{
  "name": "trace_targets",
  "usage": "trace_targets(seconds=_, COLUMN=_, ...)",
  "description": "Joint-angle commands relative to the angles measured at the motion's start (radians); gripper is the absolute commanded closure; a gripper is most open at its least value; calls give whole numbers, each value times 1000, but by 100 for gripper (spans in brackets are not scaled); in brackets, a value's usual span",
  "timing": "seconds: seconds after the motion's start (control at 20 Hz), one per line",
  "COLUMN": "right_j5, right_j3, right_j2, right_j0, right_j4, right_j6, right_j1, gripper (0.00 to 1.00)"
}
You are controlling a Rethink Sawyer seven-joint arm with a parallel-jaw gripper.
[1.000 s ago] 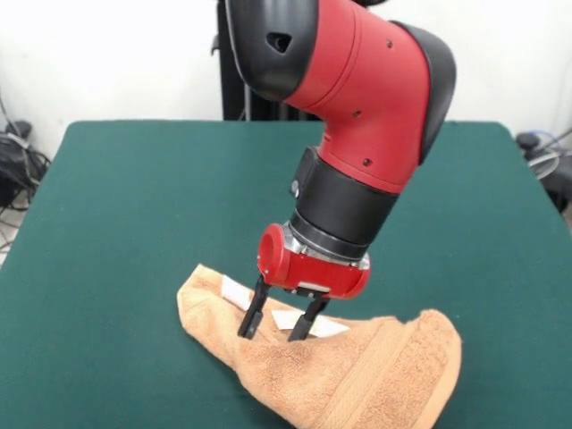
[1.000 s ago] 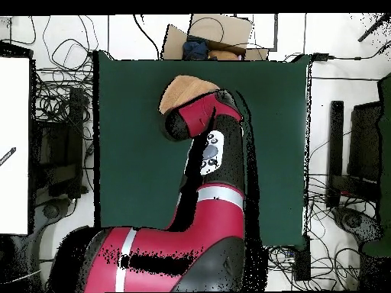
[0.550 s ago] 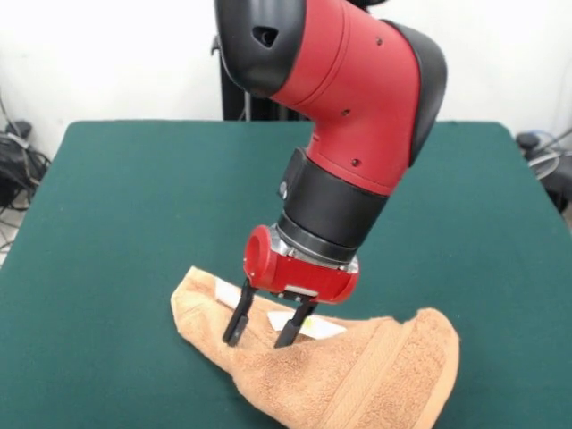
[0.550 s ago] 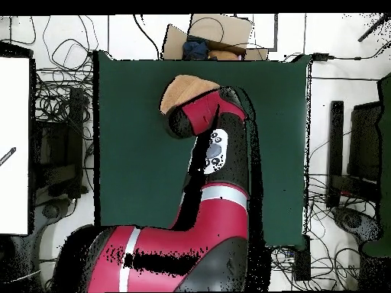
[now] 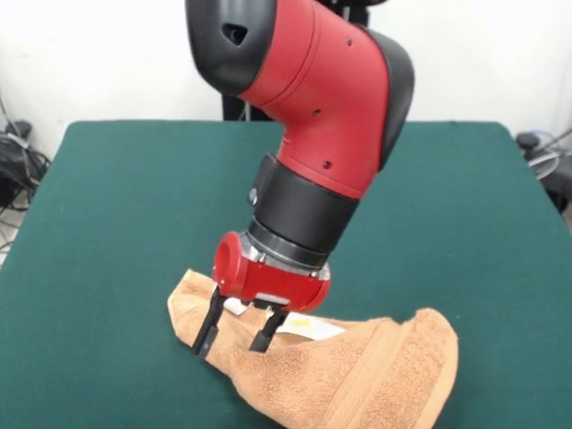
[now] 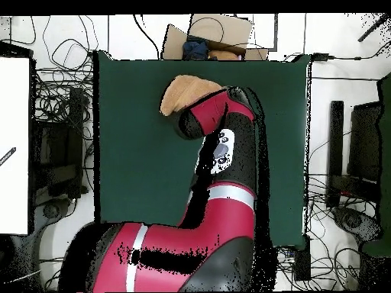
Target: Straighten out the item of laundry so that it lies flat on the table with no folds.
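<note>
The item of laundry, a peach-orange towel (image 5: 357, 375), lies bunched and folded near the table's (image 5: 116, 197) front edge, with a white tag (image 5: 313, 327) showing on top. My gripper (image 5: 232, 335) is open, and its black fingers straddle the towel's left end, tips at or just above the cloth. Looking straight down, the towel (image 6: 182, 89) sits near the far edge of the table (image 6: 137, 160), and the red arm (image 6: 218, 130) covers part of it and hides the gripper.
A cardboard box (image 6: 218, 34) lies beyond the table's far edge in the overhead view, with cables around it. A white board (image 6: 14, 145) stands at the left. Black cables (image 5: 13, 165) lie off the table's left side.
The gripper has moved left along the towel in the front view, from over the white tag towards the towel's left end. It stays open. The towel has hardly shifted.
</note>
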Motion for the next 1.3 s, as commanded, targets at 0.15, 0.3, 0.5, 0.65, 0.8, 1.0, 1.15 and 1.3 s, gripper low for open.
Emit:
trace_targets(seconds=0.15, right_j5=-76, right_j3=69, right_j2=79, right_j0=-43, right_j4=-62, right_j6=-70, right_j1=61, gripper=0)
trace_targets(seconds=0.3, right_j5=-53, right_j3=94, right_j2=149, right_j0=-93, right_j4=-37, right_j6=-140, right_j1=57, gripper=0)
trace_targets(seconds=0.5, right_j5=-1, right_j3=109, right_j2=236, right_j0=-152, right_j4=-19, right_j6=-228, right_j1=56, gripper=0)
trace_targets(seconds=0.65, right_j5=3, right_j3=105, right_j2=259, right_j0=-168, right_j4=-36, right_j6=-246, right_j1=65, gripper=0)
trace_targets(seconds=0.8, right_j5=23, right_j3=113, right_j2=299, right_j0=-200, right_j4=-48, right_j6=-297, right_j1=71, gripper=0)
trace_targets(seconds=1.0, right_j5=92, right_j3=143, right_j2=383, right_j0=-269, right_j4=-8, right_j6=-353, right_j1=69, gripper=0)
trace_targets(seconds=1.15, right_j5=131, right_j3=147, right_j2=431, right_j0=-306, right_j4=12, right_j6=-382, right_j1=79, gripper=0)
trace_targets(seconds=1.3, right_j5=129, right_j3=158, right_j2=461, right_j0=-336, right_j4=9, right_j6=-421, right_j1=90, gripper=0)
